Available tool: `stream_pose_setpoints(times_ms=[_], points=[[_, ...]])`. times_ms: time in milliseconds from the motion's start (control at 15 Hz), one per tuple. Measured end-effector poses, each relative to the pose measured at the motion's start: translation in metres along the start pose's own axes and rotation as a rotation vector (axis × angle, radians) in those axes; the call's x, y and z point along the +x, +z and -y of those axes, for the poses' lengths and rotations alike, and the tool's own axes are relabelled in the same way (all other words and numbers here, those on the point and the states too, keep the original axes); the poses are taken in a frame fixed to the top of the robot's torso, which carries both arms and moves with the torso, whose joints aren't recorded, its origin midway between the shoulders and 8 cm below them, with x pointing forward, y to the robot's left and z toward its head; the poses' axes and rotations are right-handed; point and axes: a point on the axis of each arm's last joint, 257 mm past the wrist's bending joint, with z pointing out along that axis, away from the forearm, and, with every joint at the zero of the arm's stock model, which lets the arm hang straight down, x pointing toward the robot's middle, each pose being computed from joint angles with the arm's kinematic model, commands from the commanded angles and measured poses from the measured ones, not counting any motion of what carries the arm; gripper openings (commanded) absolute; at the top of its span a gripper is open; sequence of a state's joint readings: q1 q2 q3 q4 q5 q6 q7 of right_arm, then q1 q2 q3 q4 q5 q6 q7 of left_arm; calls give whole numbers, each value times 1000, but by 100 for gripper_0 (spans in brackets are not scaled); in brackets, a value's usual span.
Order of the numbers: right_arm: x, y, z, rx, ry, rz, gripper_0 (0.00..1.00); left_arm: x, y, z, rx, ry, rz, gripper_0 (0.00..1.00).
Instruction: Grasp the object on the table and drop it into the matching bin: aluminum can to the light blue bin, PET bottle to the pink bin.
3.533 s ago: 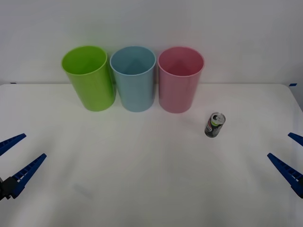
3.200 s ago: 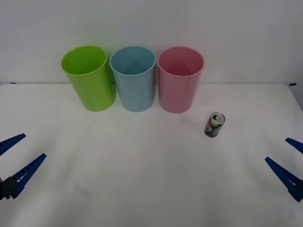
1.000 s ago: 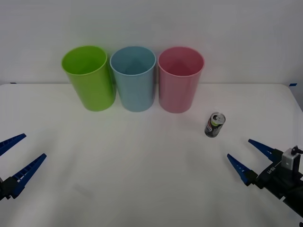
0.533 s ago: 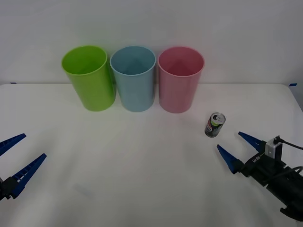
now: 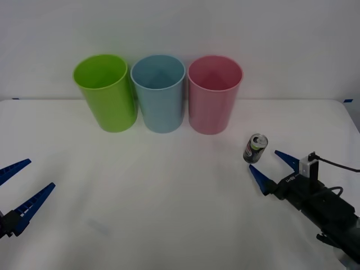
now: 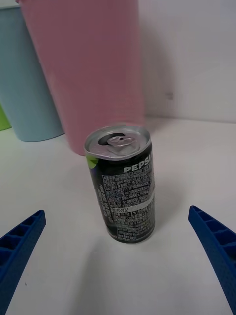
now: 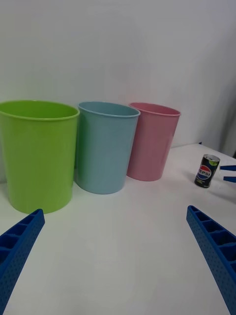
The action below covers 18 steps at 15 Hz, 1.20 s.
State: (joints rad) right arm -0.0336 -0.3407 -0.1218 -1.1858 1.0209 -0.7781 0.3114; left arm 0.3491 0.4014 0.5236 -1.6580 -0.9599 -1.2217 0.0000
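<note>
Advanced since earlier: right gripper, fingers spread wide, now just short of the can. Can: upright on the table, near-right of the pink bin. Left gripper: parked near-left, open. Next (advice): straddle can squarely, close mid-height.

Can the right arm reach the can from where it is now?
Probably yes. The right tool is open, just short of the upright can, and only bare table lies between them. The pink bin stands apart, behind the can.
</note>
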Motion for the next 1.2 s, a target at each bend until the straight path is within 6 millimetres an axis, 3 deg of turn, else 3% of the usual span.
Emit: stream_pose_setpoints(times_ms=[1200], points=[[-3, 72, 6, 50, -19, -15, 100, 0, 0, 0, 0, 0, 0, 100]])
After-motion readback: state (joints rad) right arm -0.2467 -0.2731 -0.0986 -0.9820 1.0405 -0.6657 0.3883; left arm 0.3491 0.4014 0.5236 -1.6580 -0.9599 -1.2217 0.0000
